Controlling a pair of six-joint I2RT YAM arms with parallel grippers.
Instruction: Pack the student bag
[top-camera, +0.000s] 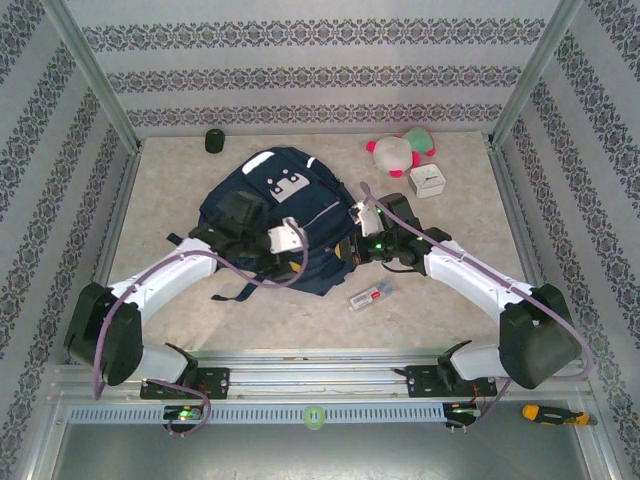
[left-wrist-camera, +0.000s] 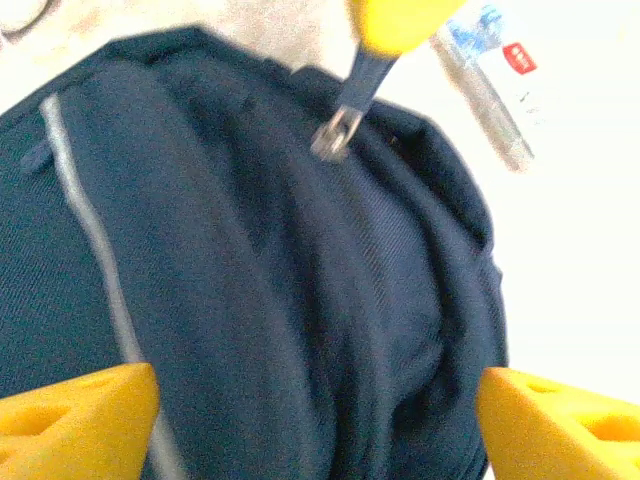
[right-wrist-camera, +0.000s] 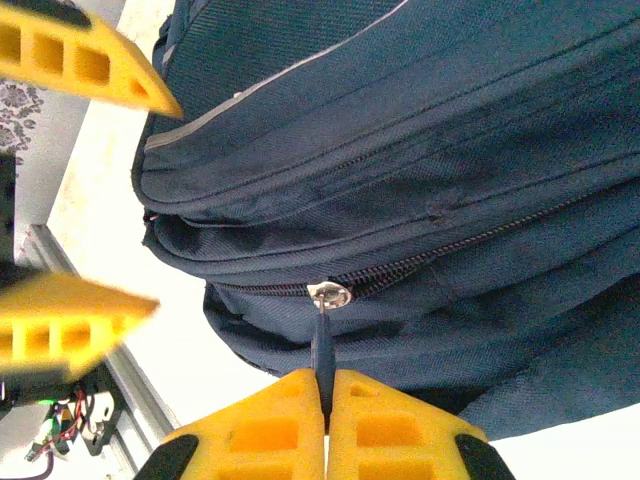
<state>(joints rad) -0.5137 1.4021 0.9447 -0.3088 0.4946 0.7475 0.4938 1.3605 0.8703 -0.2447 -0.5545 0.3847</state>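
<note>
The student bag (top-camera: 275, 205), navy with thin white stripes, lies in the middle of the table. My right gripper (right-wrist-camera: 326, 388) is shut on the dark zipper pull (right-wrist-camera: 322, 345), which hangs from the silver slider (right-wrist-camera: 330, 295) on the bag's near side. The zipper teeth are parted just to the right of the slider. My left gripper (left-wrist-camera: 320, 425) is open and hovers close over the bag's fabric (left-wrist-camera: 300, 300), its yellow fingers (left-wrist-camera: 80, 420) wide apart on either side. In the top view both grippers meet at the bag's near right corner, the left (top-camera: 293, 240) and the right (top-camera: 353, 247).
A clear flat packet (top-camera: 370, 296) lies just in front of the bag. A pink and green plush toy (top-camera: 400, 150) and a white cube (top-camera: 428, 180) sit at the back right, and a small black cylinder (top-camera: 214, 141) at the back left. Patterned walls enclose the table.
</note>
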